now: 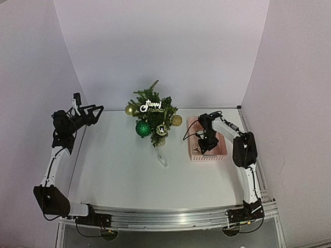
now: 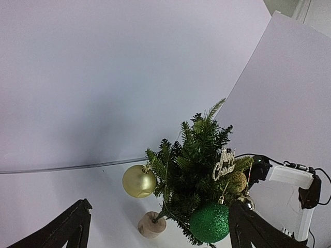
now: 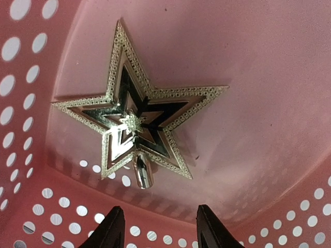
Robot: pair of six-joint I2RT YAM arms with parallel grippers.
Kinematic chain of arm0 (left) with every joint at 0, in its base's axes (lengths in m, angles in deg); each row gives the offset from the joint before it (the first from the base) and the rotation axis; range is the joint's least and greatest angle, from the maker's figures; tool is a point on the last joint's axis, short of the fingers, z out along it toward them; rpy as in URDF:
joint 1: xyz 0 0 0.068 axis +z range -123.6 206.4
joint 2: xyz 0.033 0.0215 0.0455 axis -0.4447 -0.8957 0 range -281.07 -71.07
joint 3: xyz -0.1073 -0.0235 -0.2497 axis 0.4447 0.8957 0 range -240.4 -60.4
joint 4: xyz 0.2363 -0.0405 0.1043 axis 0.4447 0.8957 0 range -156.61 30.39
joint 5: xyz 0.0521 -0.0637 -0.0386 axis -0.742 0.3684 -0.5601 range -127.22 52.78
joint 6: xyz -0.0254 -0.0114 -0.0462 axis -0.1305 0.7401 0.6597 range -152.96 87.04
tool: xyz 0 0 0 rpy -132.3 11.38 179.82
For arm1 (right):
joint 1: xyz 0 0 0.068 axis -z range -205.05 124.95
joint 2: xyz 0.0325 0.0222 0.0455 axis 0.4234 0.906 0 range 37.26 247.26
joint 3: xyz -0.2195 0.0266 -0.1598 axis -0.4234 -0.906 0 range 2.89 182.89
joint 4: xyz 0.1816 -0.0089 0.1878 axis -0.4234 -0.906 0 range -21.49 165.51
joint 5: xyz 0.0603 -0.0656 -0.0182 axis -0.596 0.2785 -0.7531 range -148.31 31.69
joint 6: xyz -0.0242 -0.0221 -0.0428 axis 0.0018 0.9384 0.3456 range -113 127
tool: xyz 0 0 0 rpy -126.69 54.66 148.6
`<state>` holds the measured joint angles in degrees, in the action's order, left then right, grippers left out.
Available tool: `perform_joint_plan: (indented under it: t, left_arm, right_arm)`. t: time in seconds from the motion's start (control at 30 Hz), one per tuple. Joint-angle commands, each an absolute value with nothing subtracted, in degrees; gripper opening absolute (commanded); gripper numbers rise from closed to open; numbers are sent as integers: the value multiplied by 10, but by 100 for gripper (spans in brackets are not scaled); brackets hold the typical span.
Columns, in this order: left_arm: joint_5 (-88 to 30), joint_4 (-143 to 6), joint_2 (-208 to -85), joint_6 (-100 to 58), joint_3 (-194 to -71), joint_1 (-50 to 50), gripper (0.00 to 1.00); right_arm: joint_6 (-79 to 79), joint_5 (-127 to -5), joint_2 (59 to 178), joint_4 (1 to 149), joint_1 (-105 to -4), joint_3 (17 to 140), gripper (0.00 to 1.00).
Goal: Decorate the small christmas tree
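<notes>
**Q:** Where is the small christmas tree [image 1: 153, 116] placed?

**A:** It is shown upright on the white table [image 1: 118, 170], between the two arms, and is carried on a pale round base [image 2: 151, 225].

**Q:** What is hung on it?

**A:** A "Merry Christmas" sign [image 1: 152, 107] is fixed near the tree's top. A gold ball [image 1: 130, 110] is hung at the tree's left side. A green glitter ball [image 1: 143, 129] is hung low at its front left, and a silver ball [image 1: 161, 129] low at its front middle. A second gold ball [image 1: 177, 120] is hung at its right side.

**Q:** How is the left gripper [image 1: 93, 112] presented?

**A:** It is held above the table, well to the left of the tree, and is pointed toward it. Its jaws are spread wide, and nothing is held between them.

**Q:** And the right gripper [image 1: 205, 147]?

**A:** It is lowered into a pink perforated basket [image 1: 208, 158], which is set near the tree on its right. In the wrist view the fingers are seen parted by a moderate gap, with nothing gripped. A gold star topper [image 3: 135, 121] is seen lying on the basket floor just beyond the fingertips, apart from them.

**Q:** Is anything else recorded near the tree?

**A:** A small pale object [image 1: 162, 158] is seen on the table just in front of the tree. It is too small to be identified.
</notes>
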<state>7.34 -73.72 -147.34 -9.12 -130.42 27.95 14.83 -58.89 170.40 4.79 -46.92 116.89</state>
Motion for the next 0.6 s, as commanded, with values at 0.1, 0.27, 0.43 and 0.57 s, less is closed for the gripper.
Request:
perform_joint_plan:
  t: [0.1,0.27,0.43,0.57]
  left_arm:
    - [71,-774,-1487,-80,-1306,283,92]
    - [73,-780,-1496,-74,-1310,283,93]
    - [73,-786,-1497,-66,-1305,284,93]
    - [73,-786,-1499,-65,-1306,284,93]
  right_arm:
    - [99,-647,1718,17,-469,1185,39]
    - [89,-646,1731,17,-474,1182,34]
    - [77,-632,1750,18,-481,1188,34]
    - [74,-614,1764,22,-482,1200,30]
